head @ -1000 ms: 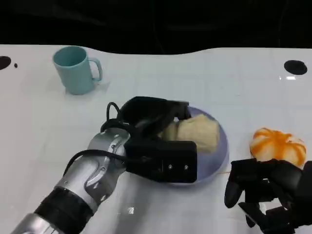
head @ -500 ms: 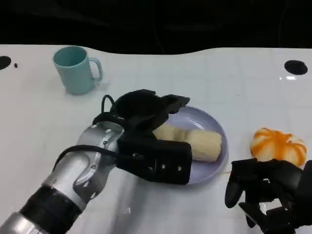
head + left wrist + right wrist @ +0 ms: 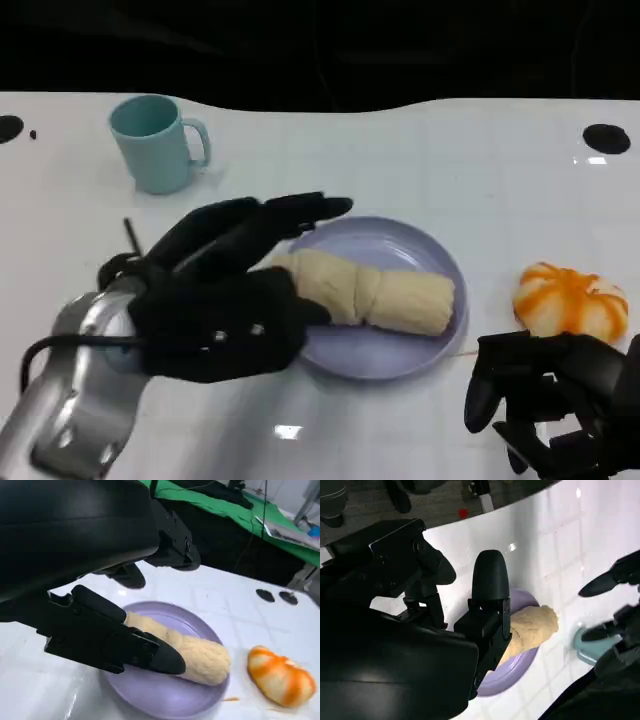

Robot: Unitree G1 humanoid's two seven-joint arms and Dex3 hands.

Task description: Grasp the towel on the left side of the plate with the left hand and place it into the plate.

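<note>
A rolled cream towel (image 3: 375,292) lies across the lavender plate (image 3: 400,348) in the head view. My left hand (image 3: 225,290) hovers at the plate's left rim with fingers spread and nothing in it. In the left wrist view the towel (image 3: 197,652) rests on the plate (image 3: 160,695) just beyond my fingers (image 3: 107,640). My right hand (image 3: 545,400) sits low at the front right, fingers curled, holding nothing. The right wrist view shows the towel (image 3: 532,627) on the plate (image 3: 502,680).
A teal mug (image 3: 155,142) stands at the back left. An orange and white striped object (image 3: 572,297) lies right of the plate, just behind my right hand. Black round marks (image 3: 606,137) dot the white table's far edge.
My left hand has let go of the towel, opened its fingers and drawn back to the left. The towel now lies flat on the plate.
</note>
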